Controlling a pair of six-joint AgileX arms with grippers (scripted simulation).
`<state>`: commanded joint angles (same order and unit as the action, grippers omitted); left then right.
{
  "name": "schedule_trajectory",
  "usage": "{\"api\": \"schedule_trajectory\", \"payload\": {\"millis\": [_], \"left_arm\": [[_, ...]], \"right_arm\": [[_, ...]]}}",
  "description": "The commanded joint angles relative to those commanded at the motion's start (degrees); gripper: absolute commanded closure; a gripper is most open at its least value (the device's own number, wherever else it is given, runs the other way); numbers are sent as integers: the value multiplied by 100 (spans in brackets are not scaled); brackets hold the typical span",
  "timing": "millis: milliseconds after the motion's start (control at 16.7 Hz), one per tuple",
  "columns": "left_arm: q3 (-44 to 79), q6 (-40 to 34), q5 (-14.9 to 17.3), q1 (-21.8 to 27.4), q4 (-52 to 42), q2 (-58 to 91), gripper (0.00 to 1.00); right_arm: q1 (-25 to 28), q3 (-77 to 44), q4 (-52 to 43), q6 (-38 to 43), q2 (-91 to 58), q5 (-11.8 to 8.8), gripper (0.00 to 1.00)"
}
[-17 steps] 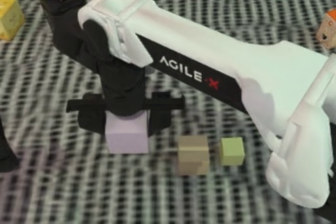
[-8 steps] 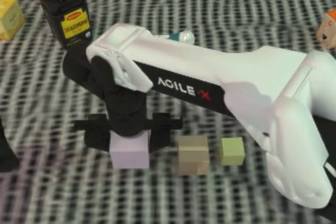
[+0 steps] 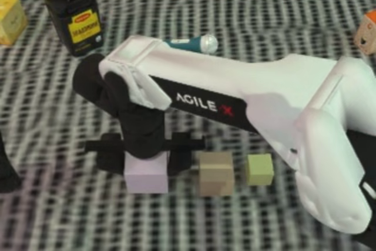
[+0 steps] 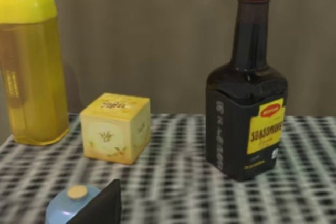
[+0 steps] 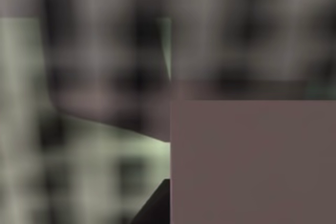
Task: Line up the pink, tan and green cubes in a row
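Reaching across the checked tablecloth [image 3: 53,121] from the top view's right, the white right arm [image 3: 264,104] is seen with its black right gripper [image 3: 145,156] set down over the pink cube [image 3: 146,176], one dark finger standing at each side of that cube; whether the fingers press on it or stand just clear cannot be told. The pink cube, largest of the three, is placed left of the others near the front of the table, and in the right wrist view its flat face [image 5: 252,161] fills much of the picture. Just beside it on the right the tan cube [image 3: 216,173] is found, apart from it by a narrow gap, and a little further right lies the smaller green cube [image 3: 259,169], so that the three stand roughly in one line. A dark sauce bottle [image 3: 73,14] is seen at the back left, a yellow block [image 3: 10,19] at the far left edge, and a small teal-handled item [image 3: 191,43] behind the arm. Only a dark piece of the left arm [image 3: 6,171] shows at the left edge.
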<state>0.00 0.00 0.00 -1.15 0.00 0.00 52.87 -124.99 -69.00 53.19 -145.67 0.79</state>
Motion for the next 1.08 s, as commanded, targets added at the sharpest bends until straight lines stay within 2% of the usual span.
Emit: {"api": "schedule_trajectory", "payload": {"millis": [660,1080], "left_arm": [[0,0,0,0,0,0,0],[0,0,0,0,0,0,0]], "right_arm": [[0,0,0,0,0,0,2],[0,0,0,0,0,0,0]]}}
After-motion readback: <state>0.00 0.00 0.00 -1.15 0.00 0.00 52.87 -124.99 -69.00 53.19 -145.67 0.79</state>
